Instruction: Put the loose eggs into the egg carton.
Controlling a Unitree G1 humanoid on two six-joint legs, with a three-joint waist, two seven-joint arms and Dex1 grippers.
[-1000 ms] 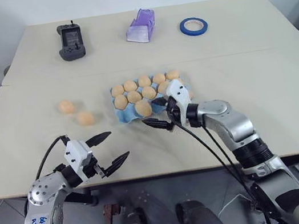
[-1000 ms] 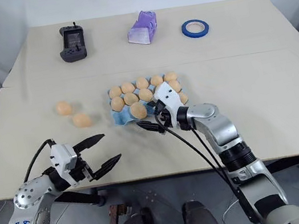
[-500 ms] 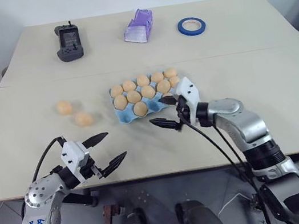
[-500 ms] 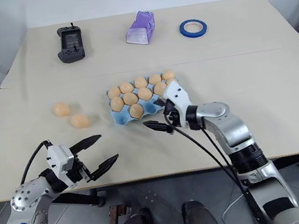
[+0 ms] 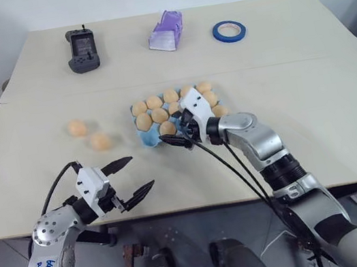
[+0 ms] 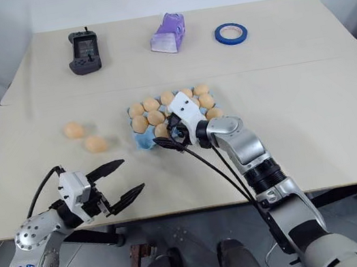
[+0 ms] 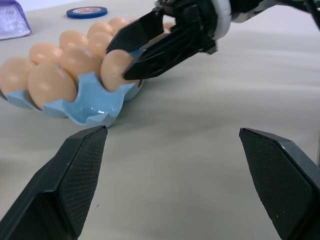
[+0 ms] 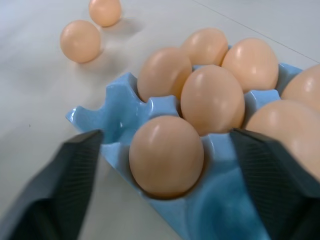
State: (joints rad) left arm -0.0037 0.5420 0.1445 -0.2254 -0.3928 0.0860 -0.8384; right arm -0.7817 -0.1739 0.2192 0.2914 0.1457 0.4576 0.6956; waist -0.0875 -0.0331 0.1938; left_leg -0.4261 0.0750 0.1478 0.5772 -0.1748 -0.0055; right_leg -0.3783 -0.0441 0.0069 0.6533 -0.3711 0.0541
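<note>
Eggs (image 5: 89,135), light, smooth and fragile, lie loose on the tabletop (image 5: 314,116) beside the egg carton (image 5: 153,135), wanting gentle mid-shell grips; left claw (image 5: 129,177) gapes empty, right claw (image 5: 177,136) straddles a cupped egg, unclamped.

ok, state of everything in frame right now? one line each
egg carton: lidless, on table, mostly filled, near row has bare cups
loose eggs: two, on table, left of carton
right gripper: open, fingers either side of near-row egg
left gripper: open, holding nothing, near table's front edge
handheld controller: lying flat
tape roll: lying flat
purple-white packet: on table's far side
</note>
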